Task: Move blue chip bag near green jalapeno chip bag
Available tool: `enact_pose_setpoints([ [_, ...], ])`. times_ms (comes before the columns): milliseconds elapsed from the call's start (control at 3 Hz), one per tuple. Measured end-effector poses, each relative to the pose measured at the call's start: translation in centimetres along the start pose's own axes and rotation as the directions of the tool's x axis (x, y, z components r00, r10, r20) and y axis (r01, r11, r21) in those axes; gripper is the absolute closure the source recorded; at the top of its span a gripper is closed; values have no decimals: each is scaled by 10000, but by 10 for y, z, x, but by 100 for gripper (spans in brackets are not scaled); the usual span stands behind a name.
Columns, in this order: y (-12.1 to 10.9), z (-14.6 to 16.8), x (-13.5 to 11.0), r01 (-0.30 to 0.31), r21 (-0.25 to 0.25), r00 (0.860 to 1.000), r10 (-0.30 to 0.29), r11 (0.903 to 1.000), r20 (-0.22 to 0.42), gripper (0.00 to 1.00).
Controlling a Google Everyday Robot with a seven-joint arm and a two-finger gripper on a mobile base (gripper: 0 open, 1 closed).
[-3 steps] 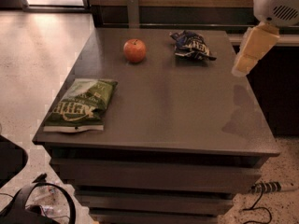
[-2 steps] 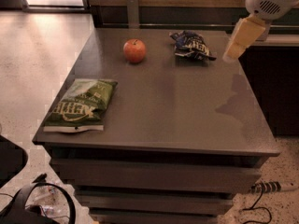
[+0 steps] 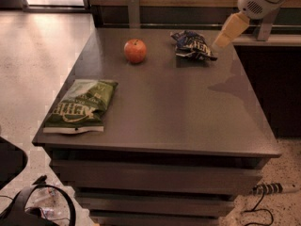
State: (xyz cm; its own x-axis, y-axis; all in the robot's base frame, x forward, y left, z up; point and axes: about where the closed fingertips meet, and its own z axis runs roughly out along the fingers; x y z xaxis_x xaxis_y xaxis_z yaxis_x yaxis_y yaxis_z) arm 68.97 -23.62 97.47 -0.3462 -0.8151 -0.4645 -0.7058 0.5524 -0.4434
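Note:
The blue chip bag [image 3: 192, 45] is a small crumpled navy bag with white lettering, lying at the far right of the grey table [image 3: 169, 102]. The green jalapeno chip bag [image 3: 82, 105] lies flat near the table's front left corner, with its white "KETTLE" lettering showing. My gripper [image 3: 225, 36] hangs from the white arm at the upper right. It is just right of the blue bag, high above the table's far right edge and apart from the bag.
A red apple [image 3: 135, 51] sits at the far middle of the table, left of the blue bag. A wall ledge [image 3: 263, 39] runs behind the table at right. Cables and a power strip [image 3: 270, 189] lie on the floor.
My arm has moved left and away from the camera, bringing the gripper from off the table's right side to high beside the blue bag. The bags and apple have not moved.

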Motion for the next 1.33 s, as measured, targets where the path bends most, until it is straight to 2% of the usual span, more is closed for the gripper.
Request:
enact_pose_setpoints([
  [333,-4,36,-5,-726,-304,9963,739,9969,435,0],
  [667,2,72,-10,-1325,-808,9877,1385,9879,726,0],
  [1333,15,118,-16,-2021,-1624,9699,2204,9658,1038,0],
])
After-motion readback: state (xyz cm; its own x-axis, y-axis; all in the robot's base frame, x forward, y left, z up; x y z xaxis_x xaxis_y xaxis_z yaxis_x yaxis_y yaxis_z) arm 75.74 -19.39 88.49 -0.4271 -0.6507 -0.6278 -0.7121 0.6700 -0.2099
